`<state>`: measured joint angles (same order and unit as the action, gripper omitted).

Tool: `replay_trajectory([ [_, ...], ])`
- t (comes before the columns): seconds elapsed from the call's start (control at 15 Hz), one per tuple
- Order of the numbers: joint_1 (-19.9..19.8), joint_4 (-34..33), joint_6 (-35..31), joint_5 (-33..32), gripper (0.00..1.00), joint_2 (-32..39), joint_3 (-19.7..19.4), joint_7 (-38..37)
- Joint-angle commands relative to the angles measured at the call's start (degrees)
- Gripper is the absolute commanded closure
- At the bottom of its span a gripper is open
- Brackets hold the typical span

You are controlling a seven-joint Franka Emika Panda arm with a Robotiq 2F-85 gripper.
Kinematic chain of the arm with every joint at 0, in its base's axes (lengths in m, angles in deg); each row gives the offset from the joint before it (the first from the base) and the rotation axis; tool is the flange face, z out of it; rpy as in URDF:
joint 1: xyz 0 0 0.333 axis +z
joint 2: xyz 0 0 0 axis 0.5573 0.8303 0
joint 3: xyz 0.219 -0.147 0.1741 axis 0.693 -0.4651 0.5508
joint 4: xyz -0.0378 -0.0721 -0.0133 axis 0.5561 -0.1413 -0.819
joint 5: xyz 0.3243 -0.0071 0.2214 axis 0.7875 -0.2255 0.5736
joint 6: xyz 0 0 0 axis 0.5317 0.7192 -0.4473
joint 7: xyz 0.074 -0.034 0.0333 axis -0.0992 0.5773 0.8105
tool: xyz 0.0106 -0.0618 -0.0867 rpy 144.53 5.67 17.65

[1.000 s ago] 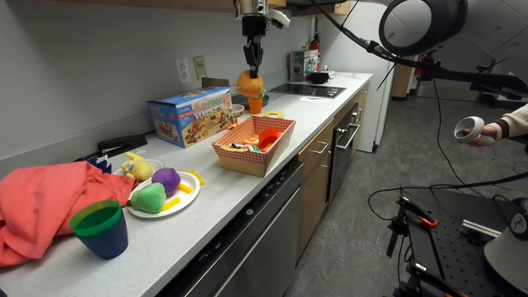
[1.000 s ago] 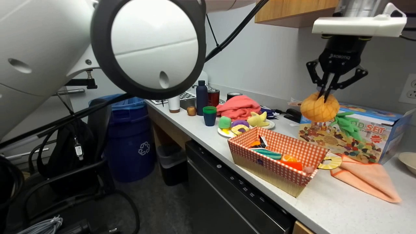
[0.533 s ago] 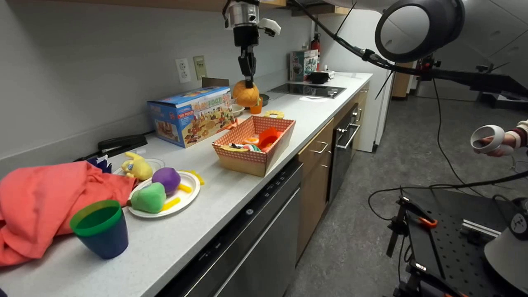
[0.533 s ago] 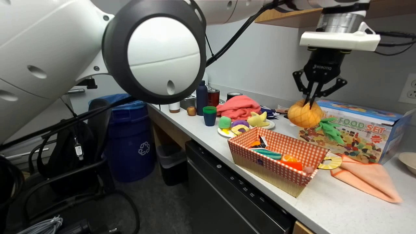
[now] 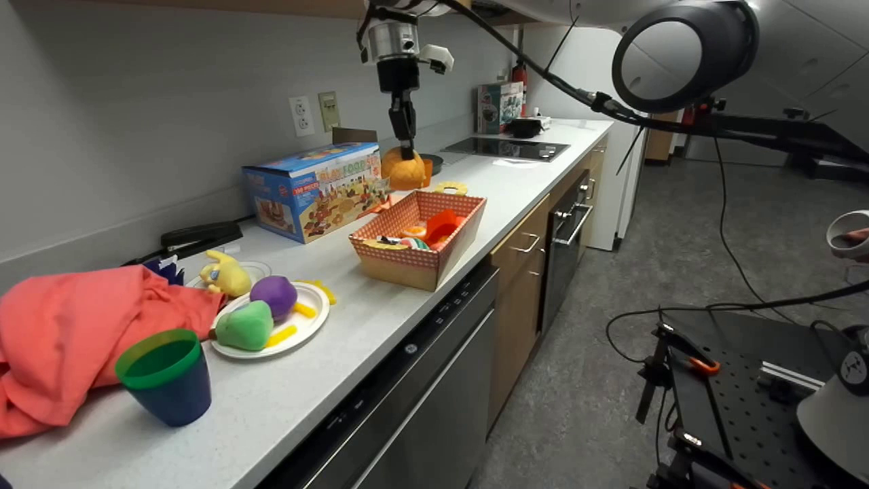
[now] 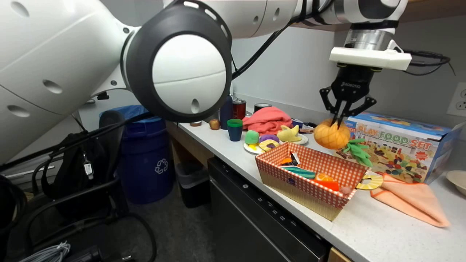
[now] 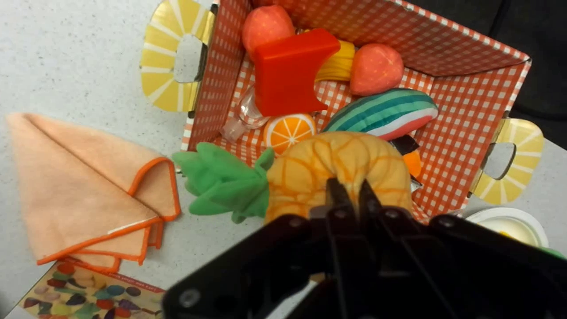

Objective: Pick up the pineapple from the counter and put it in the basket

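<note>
At 9 o'clock in wrist view, folded peach cloth [image 7: 84, 190] lies on the counter [image 7: 75, 71]. Rightward, pineapple [image 7: 294, 177], leaves twd 9, hangs above the counter & overlaps the 6 o'clock edge of the basket [image 7: 469, 110]; can't tell if directly over it. Gripper [image 7: 350, 184] pinches pineapple's body, tips almost meeting. Basket, approx. 1 o'clock, holds red pc [image 7: 283, 75], orange slice [image 7: 290, 133], watermelon slice [image 7: 385, 113], etc. White plate [image 7: 533, 221], partly shown, ~4 o'clock.

In an exterior view, grey wall [image 5: 170, 102] at 10 o'clock bearing 2 wall plates [image 5: 301, 116], black cooktop [image 5: 504, 147] at 1, mottled floor [image 5: 557, 407] at 5, dark dishwasher [image 5: 441, 401] at 6.
</note>
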<state>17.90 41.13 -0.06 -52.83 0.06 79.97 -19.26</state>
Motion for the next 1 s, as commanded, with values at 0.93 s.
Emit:
replay_trajectory([
  [0.93, -1.1, -0.4, -5.3, -1.2, 0.98, -1.7, 0.2, 5.5],
])
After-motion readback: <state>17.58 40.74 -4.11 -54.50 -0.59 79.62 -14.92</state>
